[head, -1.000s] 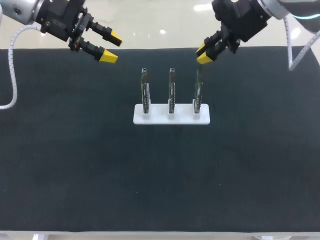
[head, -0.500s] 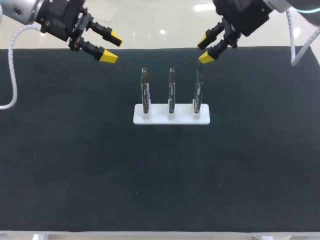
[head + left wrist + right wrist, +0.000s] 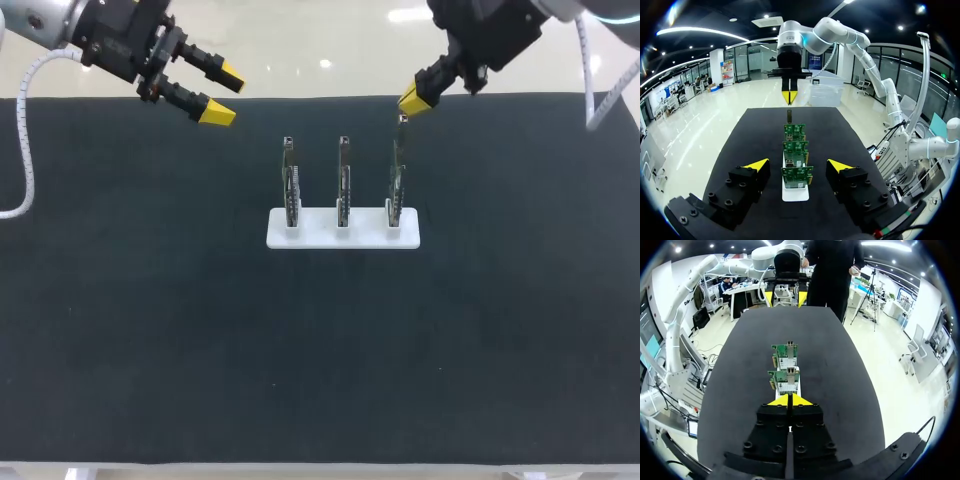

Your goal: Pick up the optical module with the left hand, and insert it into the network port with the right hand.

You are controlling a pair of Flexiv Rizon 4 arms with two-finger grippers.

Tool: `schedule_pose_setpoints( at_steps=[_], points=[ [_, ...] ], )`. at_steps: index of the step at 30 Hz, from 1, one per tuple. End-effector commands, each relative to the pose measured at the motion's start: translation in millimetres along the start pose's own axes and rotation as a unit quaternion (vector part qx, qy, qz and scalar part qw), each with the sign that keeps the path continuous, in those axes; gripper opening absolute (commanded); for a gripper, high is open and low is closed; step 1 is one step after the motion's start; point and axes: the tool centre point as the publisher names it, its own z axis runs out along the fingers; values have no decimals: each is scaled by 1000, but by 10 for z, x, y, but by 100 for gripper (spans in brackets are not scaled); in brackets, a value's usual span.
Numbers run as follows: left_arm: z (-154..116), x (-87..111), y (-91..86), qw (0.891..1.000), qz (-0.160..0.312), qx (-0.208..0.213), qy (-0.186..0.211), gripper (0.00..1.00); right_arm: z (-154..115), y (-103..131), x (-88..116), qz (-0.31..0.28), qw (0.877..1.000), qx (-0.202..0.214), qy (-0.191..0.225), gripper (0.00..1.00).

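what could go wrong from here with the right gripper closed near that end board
The right gripper, fingers together, sits just above the end board in the white holder. Coming down shut, it could knock the board or tip the holder. The left gripper is open and far from the boards, so no pickup has begun.

A table [image 3: 320,400] takes up nearly all of the head view, covered edge to edge by a matte black cloth [image 3: 150,330], with a thin pale strip of its front edge showing along the near side. Beyond the far edge lies a glossy cream floor [image 3: 320,60] carrying several soft white glints. The left wrist view shows a dark ceiling with long strip lights [image 3: 695,31] and tall glass walls [image 3: 900,70] around an open hall.
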Motion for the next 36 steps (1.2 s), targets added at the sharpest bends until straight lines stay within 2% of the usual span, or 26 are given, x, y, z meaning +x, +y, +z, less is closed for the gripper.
schedule_pose_setpoints(
  at_steps=[1, 36],
  points=[
    [2, -5, 10, 1000, -1, 1, 2, 100, 37, 13, 31, -1, 1000, 3, -4, 0],
    [2, -5, 10, 1000, -1, 1, 2, 100, 251, -14, 180, -10, 1000, 6, -24, 0]
  ],
)
